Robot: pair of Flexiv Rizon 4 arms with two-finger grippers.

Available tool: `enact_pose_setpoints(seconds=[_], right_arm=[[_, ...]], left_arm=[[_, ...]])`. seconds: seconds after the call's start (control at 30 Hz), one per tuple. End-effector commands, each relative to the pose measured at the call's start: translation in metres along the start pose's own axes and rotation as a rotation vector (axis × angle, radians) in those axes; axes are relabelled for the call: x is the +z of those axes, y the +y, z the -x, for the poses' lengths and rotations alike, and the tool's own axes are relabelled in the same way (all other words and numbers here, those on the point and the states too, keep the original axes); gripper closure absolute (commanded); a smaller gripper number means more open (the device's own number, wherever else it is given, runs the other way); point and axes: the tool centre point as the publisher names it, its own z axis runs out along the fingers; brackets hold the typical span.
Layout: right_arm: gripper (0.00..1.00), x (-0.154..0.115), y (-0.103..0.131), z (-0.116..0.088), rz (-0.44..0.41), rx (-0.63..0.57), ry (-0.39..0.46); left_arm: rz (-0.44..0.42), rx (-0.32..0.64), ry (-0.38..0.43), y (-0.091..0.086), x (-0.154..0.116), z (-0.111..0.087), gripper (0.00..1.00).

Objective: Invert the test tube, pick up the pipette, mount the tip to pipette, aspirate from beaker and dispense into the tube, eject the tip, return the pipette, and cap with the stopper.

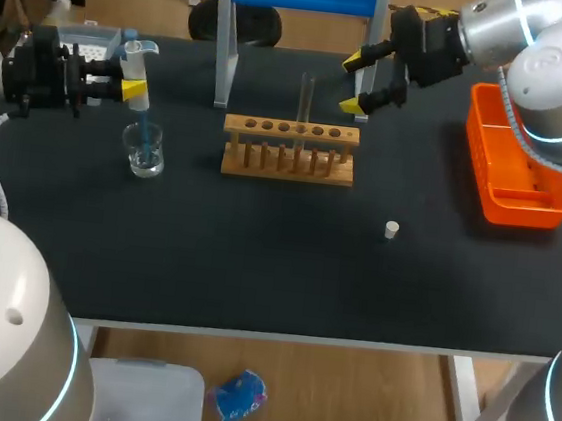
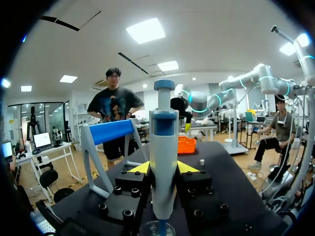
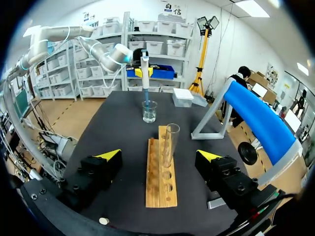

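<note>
The pipette (image 2: 163, 147) is clamped upright in the left gripper (image 1: 130, 87) at the far left, with its tip dipped into the beaker (image 1: 144, 152). The tube (image 1: 305, 97) is stood upright in the rack (image 1: 289, 156) at the middle. The right gripper (image 1: 355, 83) is held with fingers apart just right of the tube, untouching. The stopper (image 1: 391, 229) is laid nearer, right of the rack.

Black table (image 1: 255, 268) carries rack (image 1: 288, 161), beaker (image 1: 146, 156), stopper (image 1: 391, 230) (orange bin (image 1: 523, 204) too).
</note>
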Motion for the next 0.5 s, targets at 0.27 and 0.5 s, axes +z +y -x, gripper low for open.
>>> enact_pose_setpoints(seconds=[0.27,0.5], right_arm=[[0.00,0.0205,-0.0065,0.0064,-0.008,0.013,0.032],[0.00,0.0205,-0.0065,0.0064,-0.008,0.013,0.032]], left_arm=[[0.001,0.000,0.000,-0.0008,-0.0003,-0.0001,1.00],[0.001,0.000,0.000,-0.0008,-0.0003,-0.0001,1.00]])
